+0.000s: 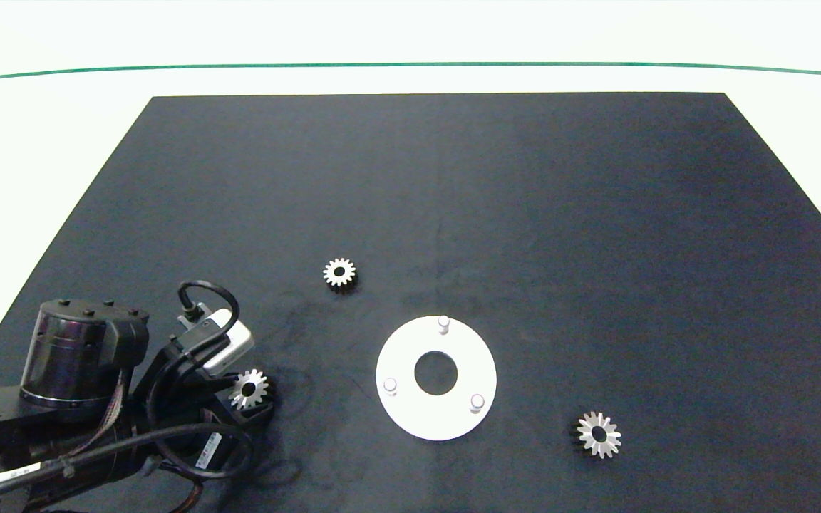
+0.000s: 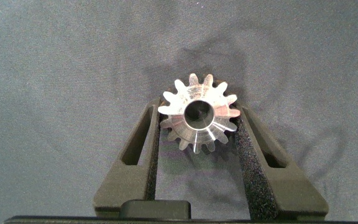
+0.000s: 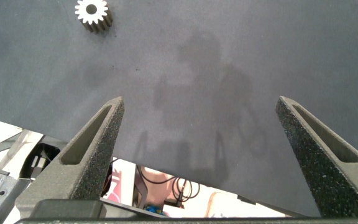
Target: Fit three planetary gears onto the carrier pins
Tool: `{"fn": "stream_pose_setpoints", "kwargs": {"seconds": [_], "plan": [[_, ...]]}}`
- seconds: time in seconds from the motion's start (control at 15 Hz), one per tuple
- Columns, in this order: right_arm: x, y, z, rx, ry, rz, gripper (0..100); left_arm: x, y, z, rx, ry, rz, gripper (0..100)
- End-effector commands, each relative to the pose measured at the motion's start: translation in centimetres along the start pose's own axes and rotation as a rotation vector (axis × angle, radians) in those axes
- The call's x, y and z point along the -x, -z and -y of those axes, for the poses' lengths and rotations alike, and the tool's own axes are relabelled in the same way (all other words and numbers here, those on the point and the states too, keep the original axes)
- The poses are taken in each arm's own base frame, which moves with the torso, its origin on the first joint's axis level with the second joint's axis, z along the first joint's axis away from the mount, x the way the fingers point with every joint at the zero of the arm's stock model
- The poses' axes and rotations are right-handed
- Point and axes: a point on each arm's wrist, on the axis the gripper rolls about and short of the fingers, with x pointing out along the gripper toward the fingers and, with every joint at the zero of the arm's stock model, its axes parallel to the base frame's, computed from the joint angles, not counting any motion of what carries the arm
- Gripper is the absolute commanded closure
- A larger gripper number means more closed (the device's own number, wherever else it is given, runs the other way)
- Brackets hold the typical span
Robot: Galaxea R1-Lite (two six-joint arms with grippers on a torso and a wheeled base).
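Planetary gear [image 2: 198,118] pinched between left fingers [image 2: 143,146] | right gripper [image 3: 199,124] spread, outside head view

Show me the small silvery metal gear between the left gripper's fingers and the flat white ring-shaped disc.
Small silvery metal gear [image 2: 197,119], left wrist view: face beside its hole.
Flat white ring-shaped disc [image 1: 436,413], head view: bare near rim.

- The table [image 1: 40,142] is white, with a thin green line crossing its far side.
- A black mat [image 1: 453,199] covers most of it.
- On the mat lies a flat white disc [image 1: 453,420] with three upright carrier pins [image 1: 443,323].
- Two planetary gears lie flat on the mat: one [image 1: 339,272] beyond the disc to its left, one [image 1: 599,434] to its right, nearer.
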Motion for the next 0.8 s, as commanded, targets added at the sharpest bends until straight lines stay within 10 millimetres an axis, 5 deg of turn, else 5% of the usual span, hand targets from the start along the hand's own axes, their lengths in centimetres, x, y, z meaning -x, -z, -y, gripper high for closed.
{"fn": "stream_pose_setpoints", "kwargs": {"seconds": [0.07, 0.8], "plan": [[-0.02, 0.08, -0.02, 0.002, -0.002, -0.003, 0, 0.10, -0.06, -0.03, -0.004, -0.003, 0.006, 72], [-0.08, 0.09, -0.02, 0.014, -0.003, -0.008, 0, 0.07, -0.09, -0.03, -0.002, 0.004, 0.009, 93]]}}
